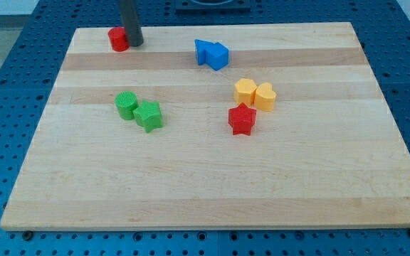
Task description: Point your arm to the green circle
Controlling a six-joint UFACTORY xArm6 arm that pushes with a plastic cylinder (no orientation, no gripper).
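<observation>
We are seeing my tip point(134, 43) touching the red cylinder point(118, 39) at far left; the rod is bare, pinching nothing, its top cut off. The green circle point(126, 104), a ridged round block, is sitting left of centre, touching the green star point(149, 115).
</observation>
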